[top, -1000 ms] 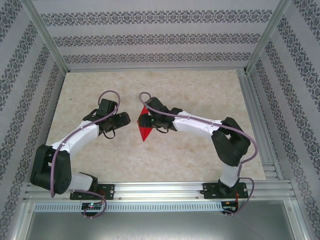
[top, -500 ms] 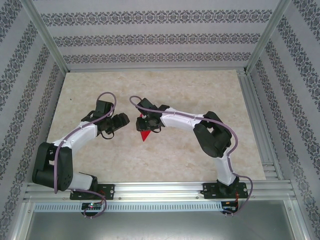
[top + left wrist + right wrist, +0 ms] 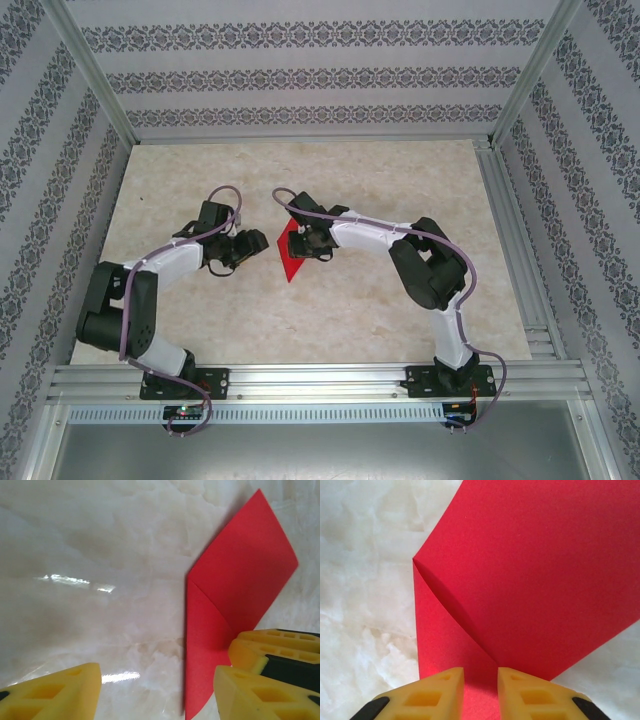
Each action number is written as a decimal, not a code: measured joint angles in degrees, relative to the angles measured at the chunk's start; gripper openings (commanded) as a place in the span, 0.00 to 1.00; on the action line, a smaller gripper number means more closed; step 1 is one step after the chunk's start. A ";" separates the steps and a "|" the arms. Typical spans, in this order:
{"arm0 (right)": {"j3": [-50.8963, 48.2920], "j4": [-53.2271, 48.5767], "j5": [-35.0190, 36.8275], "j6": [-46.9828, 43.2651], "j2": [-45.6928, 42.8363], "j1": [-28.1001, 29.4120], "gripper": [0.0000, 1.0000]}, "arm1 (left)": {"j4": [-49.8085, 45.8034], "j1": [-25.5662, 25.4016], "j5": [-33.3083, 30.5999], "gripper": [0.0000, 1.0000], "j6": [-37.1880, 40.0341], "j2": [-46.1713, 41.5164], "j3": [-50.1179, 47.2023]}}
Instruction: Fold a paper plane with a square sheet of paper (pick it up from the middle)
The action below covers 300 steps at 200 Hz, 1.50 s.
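Square sheet of paper (image 3: 288, 256) (flap folded), left fingers (image 3: 55, 692) nearer now

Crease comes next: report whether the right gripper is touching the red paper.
Cannot tell. In the right wrist view, fingertips of the right gripper overlap the red paper, but neither contact nor gap shows plainly.

The pale marbled table (image 3: 400, 190) carries 1 partly folded red sheet of paper (image 3: 290, 260) near its middle.

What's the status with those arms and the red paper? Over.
Left tool open, beside the red paper. Right tool nearly closed over its folded flap, grip unclear. Paper on table, one fold in. Nothing blocking.
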 measured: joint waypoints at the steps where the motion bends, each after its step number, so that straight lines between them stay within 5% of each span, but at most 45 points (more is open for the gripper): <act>1: -0.04 0.07 -0.02 0.00 0.00 -0.02 0.23 | 0.07 -0.02 0.09 0.58 0.00 0.07 0.00; 92: -11.50 13.60 -8.00 0.85 -2.99 -3.74 0.22 | 7.80 -5.46 7.26 0.55 -1.11 9.88 2.34; 185: -16.98 22.53 -15.78 2.14 -3.96 -6.67 0.22 | 13.64 -6.03 9.27 0.29 -3.26 14.67 3.91; 208: -17.66 23.82 -17.14 2.12 -4.04 -7.21 0.24 | 15.34 -6.03 9.46 0.16 -3.87 15.26 3.91; 234: -18.51 24.63 -17.62 1.70 -4.70 -7.93 0.29 | 16.55 -6.03 9.46 0.05 -4.48 15.28 3.93; 300: -28.55 28.63 -9.97 -3.19 -17.99 -9.60 0.53 | 14.08 -12.11 -0.94 0.04 -5.49 10.47 3.89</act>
